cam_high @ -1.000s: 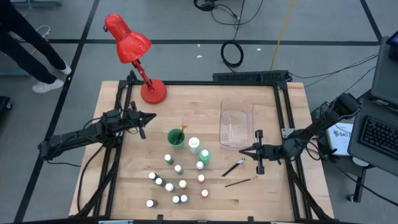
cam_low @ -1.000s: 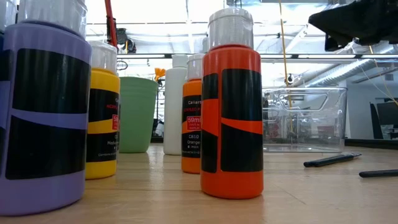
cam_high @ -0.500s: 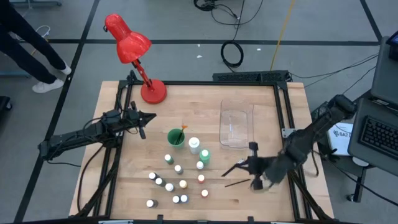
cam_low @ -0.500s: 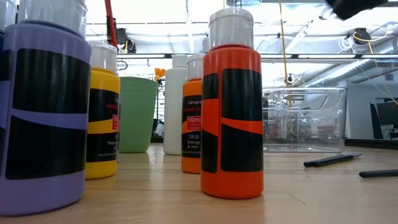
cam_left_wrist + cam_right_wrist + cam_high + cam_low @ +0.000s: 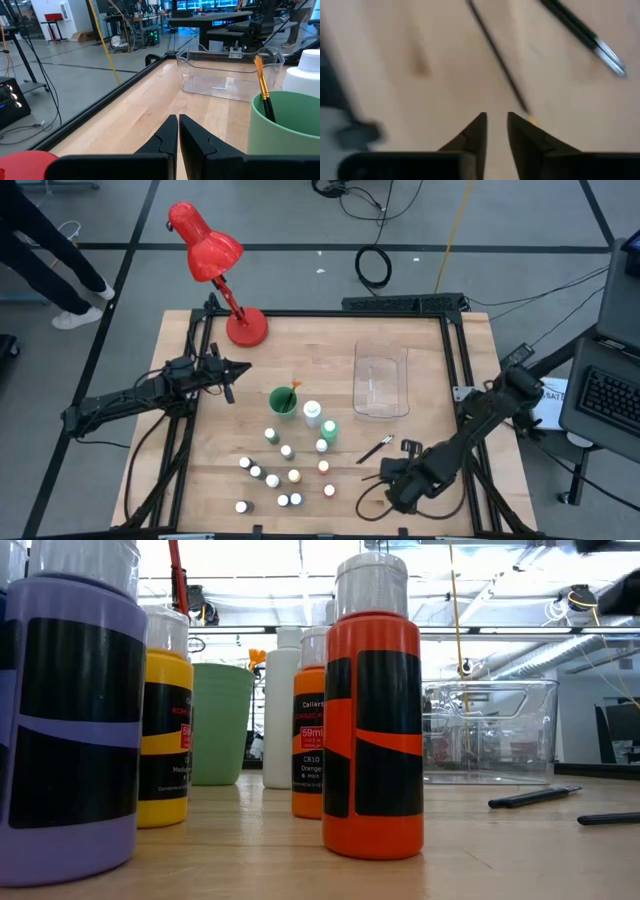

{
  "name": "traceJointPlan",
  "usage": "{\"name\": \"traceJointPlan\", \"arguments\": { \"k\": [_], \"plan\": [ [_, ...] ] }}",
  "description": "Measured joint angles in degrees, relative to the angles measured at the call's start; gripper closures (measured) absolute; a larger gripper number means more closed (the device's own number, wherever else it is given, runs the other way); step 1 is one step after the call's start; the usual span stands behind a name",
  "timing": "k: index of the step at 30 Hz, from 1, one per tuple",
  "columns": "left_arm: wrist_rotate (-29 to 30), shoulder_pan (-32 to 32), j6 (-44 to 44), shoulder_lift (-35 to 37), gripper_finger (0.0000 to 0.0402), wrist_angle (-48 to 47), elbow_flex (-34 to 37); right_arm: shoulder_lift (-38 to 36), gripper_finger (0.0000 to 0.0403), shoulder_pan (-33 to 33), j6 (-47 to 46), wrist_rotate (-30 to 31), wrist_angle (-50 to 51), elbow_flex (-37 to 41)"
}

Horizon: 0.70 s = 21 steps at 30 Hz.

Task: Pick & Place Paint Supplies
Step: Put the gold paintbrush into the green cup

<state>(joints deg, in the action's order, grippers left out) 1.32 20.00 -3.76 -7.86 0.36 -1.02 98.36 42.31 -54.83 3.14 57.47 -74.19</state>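
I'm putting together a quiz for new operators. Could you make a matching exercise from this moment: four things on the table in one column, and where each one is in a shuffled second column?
Things:
1. red lamp
2. green cup
3. clear tray
4. right gripper

Places:
A. over the front right of the table, by the thin brush
B. empty, right of centre
C. far left corner
D. holding an orange-tipped paintbrush, left of a white bottle

Pairs: 1-C, 2-D, 3-B, 4-A
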Motion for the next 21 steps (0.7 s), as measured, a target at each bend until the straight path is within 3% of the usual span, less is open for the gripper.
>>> {"name": "traceJointPlan", "arguments": {
  "k": [5,9,21],
  "plan": [
    [0.0,0.0,-0.3,0.0,0.038,0.0,0.0,2.8,0.0268,-0.1,0.0,-0.4,8.1,0.0],
    [0.0,0.0,-1.1,0.0,0.038,0.0,0.0,3.1,0.0244,-0.1,2.9,-0.3,7.2,1.3],
    [0.0,0.0,-1.1,0.0,0.038,0.0,0.0,3.2,0.0261,-0.2,4.8,-1.7,0.0,10.7]
  ]
}}
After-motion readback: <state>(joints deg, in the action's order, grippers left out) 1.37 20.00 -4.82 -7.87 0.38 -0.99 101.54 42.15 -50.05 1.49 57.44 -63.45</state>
